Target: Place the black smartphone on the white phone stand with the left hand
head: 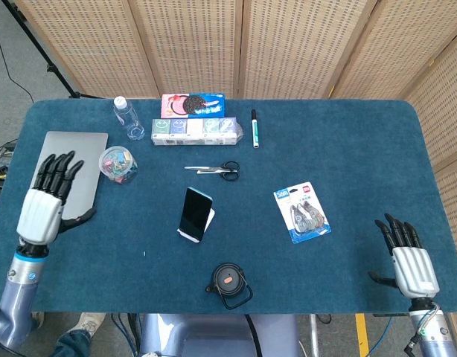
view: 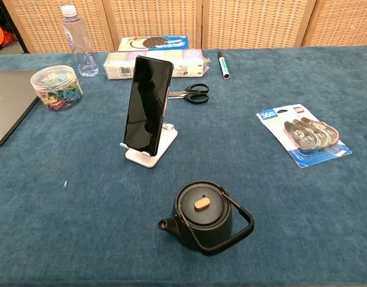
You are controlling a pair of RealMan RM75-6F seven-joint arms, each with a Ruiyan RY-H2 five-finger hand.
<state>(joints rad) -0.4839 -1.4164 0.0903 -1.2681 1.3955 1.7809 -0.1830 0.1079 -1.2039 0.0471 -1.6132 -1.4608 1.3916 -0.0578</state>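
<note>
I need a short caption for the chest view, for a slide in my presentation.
Black smartphone resting upright on the white phone stand, behind a black teapot on the blue table.
</note>
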